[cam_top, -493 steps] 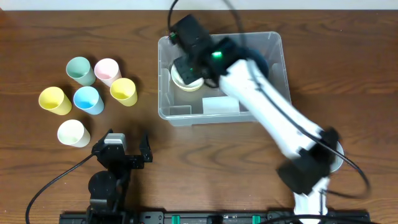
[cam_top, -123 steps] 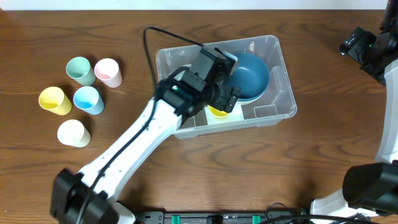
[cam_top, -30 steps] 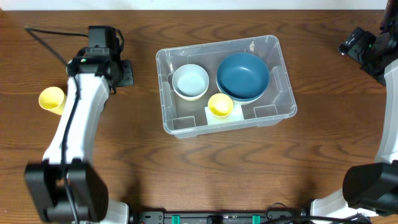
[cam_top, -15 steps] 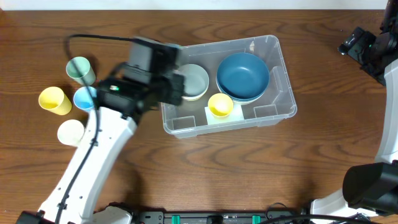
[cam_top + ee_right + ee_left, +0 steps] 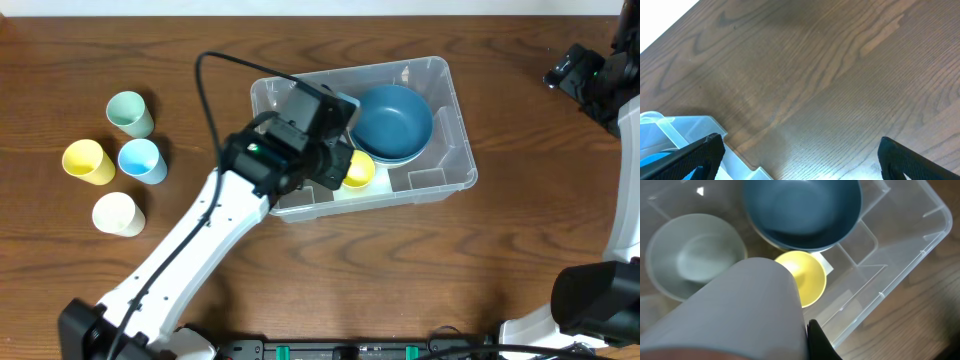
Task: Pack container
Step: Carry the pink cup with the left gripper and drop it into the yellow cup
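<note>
**Container** (image 5: 455,165): a clear rectangular plastic bin at the centre of the table (image 5: 400,290), set slightly askew with its long side running left to right.
- **Handling:** it is judged light in itself, thin-walled and likely to flex. The plastic looks smooth, so a push on a wall would probably slide or turn it on the wood rather than tip it.
- **Where to hold:** the best grip, in my judgement, is the rolled rim at a short end or a corner, pinched over the edge. The flat walls offer no purchase.
- **Load:** the contents add some weight. A blue bowl (image 5: 392,118) sits at the far right, the inner yellow cup (image 5: 358,170) just near-left of it, and a pale bowl (image 5: 690,255) at the left end.

**Left gripper** (image 5: 322,155): it is above the bin's left half, closed on a pale cup (image 5: 740,310) held over the pale bowl and the inner yellow cup.

**Right gripper** (image 5: 800,155): its jaws are wide apart and empty. It hangs over bare wood at the far right, apart from the bin.

**Also on the table:** well left of the bin stand a mint cup (image 5: 128,112), an outer yellow cup (image 5: 88,162), a blue cup (image 5: 141,160) and a white cup (image 5: 118,213).
</note>
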Available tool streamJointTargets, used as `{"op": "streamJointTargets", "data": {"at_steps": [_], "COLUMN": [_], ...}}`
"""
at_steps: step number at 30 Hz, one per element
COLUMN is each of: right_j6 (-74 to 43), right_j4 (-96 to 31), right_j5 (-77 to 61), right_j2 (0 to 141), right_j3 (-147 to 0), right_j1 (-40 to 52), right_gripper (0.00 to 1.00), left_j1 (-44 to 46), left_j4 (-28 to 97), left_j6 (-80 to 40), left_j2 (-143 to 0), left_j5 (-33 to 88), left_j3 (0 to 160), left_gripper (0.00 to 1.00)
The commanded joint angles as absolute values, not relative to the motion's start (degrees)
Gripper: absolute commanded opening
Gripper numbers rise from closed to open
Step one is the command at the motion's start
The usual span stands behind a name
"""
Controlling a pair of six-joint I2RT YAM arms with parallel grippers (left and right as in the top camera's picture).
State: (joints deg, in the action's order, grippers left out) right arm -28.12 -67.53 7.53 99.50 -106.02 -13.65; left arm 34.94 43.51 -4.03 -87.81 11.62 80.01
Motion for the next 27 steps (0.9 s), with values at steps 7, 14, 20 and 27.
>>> {"op": "streamJointTargets", "data": {"at_steps": [7,14,20,27], "right_j6": [-28.88,-28.88,-28.88,-28.88], "right_j4": [-67.53,-67.55,-67.53,-67.55], "right_j5": [8.14,8.14,8.14,8.16], "right_j2": [99.77,99.77,99.79,99.77], "right_j3": [-105.91,-105.91,-105.91,-105.91], "right_j1": [-13.98,-13.98,-13.98,-13.98], "right_gripper": [0.99,0.99,0.99,0.99], "left_j1": [35.99,35.99,36.12,39.05], "left_j4": [44.6,50.52,57.17,62.5], "left_j6": [-3.09,-3.07,-3.07,0.51], "left_j2": [-90.17,-90.26,-91.13,-98.52], "left_j5": [9.85,9.34,9.39,9.37], "left_j3": [84.71,95.11,99.63,99.61], "left_gripper": [0.06,0.06,0.06,0.06]}}
